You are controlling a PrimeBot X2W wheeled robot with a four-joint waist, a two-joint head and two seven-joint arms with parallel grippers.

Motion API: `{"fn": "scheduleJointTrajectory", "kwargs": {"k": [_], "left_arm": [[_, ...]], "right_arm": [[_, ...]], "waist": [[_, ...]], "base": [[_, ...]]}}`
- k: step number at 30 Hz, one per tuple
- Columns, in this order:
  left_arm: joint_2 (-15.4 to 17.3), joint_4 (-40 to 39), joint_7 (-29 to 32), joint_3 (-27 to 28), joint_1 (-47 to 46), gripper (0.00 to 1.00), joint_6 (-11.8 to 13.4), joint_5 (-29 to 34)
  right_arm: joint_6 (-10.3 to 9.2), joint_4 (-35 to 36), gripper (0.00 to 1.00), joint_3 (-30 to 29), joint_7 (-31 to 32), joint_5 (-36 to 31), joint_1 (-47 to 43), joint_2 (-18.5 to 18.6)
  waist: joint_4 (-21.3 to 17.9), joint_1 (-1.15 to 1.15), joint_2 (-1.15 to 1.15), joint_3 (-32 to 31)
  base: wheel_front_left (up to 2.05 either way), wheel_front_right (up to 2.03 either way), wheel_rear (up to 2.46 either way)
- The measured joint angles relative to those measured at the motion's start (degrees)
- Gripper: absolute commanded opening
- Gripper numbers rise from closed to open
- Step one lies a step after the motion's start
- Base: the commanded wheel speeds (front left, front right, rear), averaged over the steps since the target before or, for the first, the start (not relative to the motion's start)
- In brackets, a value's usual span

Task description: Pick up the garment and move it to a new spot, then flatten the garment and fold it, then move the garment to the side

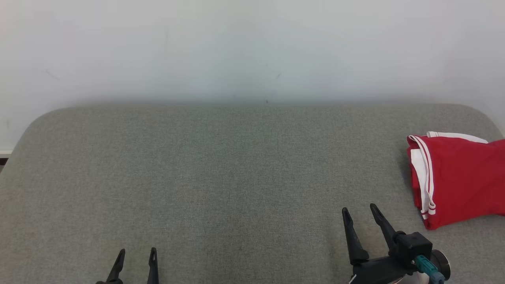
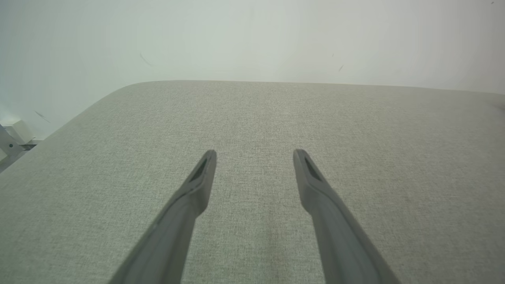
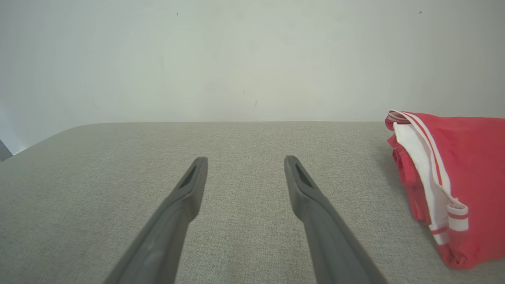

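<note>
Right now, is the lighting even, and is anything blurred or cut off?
Head view: soft, even light, no glare; the garment casts a faint shadow to its left and is cropped by the right edge. Right wrist view: garment sharp, cropped likewise. Left wrist view: the table looks hazy at its far edge.

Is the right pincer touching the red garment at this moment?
Apart. The head view shows bare grey padding between the right pincer and the red garment; the right wrist view shows the same gap.
</note>
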State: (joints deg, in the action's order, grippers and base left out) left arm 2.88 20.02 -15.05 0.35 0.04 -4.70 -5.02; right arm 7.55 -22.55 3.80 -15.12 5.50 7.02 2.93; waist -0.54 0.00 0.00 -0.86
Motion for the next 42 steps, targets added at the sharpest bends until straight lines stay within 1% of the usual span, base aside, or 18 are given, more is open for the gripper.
{"fn": "scheduleJointTrajectory", "kwargs": {"k": [7,15,22,42], "left_arm": [[0.0,0.0,0.0,0.5,0.0,1.0,-0.3,0.1],[0.0,-0.1,0.0,0.6,0.2,1.0,0.2,-0.1],[0.0,-0.2,0.0,0.4,0.6,1.0,0.4,-0.6],[-0.2,0.8,0.0,0.5,1.2,1.0,0.6,-0.9]], "right_arm": [[0.0,-0.2,1.0,-0.5,0.0,0.3,-0.7,0.0],[0.0,-0.4,1.0,-0.7,0.0,0.4,-1.3,0.0],[0.0,-0.7,1.0,-2.5,0.0,1.2,-1.4,0.0],[0.0,-2.1,1.0,-2.9,0.0,1.4,-2.4,0.0]], "waist": [[-0.1,0.01,0.0,-0.3],[-0.5,0.01,0.01,-0.5],[-1.0,0.01,0.01,-0.6],[-1.6,0.0,0.01,-0.4]], "base": [[0.0,0.0,0.0],[0.0,0.0,0.0],[0.0,0.0,0.0],[0.0,0.0,0.0]]}}
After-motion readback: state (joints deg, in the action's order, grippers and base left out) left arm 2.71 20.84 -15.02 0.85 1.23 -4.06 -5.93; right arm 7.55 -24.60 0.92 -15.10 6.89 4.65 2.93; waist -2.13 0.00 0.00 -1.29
